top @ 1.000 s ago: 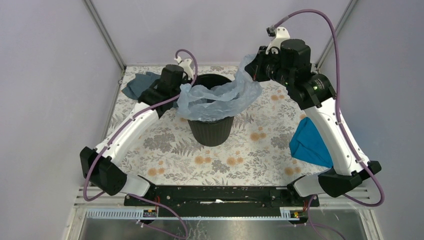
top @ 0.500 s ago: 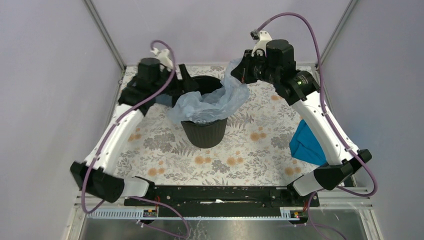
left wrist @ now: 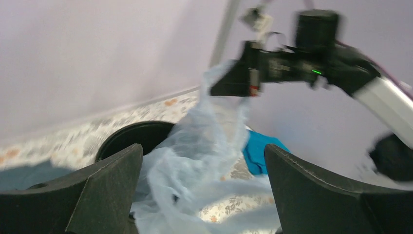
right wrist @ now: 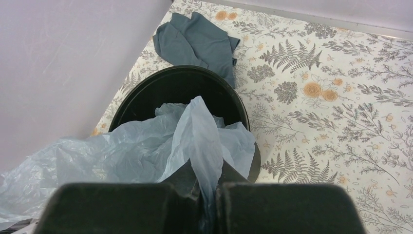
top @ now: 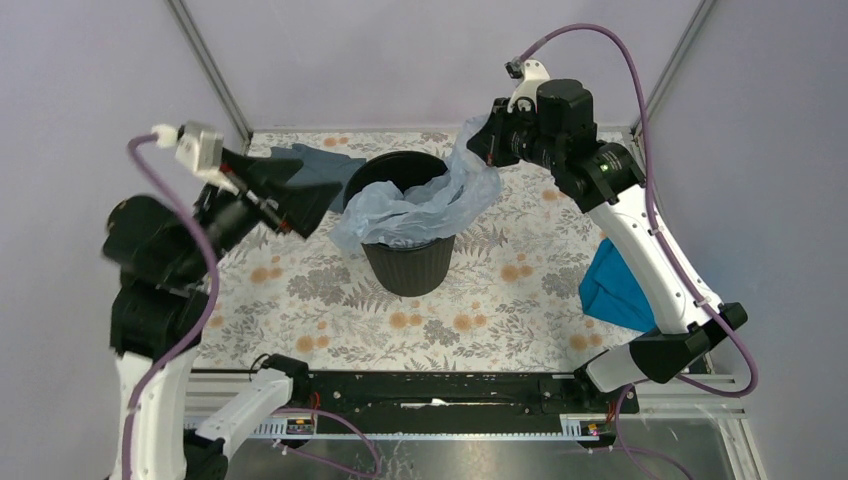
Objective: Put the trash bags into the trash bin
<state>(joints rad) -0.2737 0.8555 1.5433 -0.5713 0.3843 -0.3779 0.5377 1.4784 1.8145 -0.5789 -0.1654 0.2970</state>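
Top + wrist cams, all on bin (top: pixel 405 265)

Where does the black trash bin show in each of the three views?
Top external: trash bin at centre.
Left wrist: bin lower left, partly hidden.
Right wrist: bin left of centre.
Shared landmark: the pale blue bag draped over its rim.

Left tool (left wrist: pixel 203 161) seemingly splayed, right tool (right wrist: pixel 209 192) clamped
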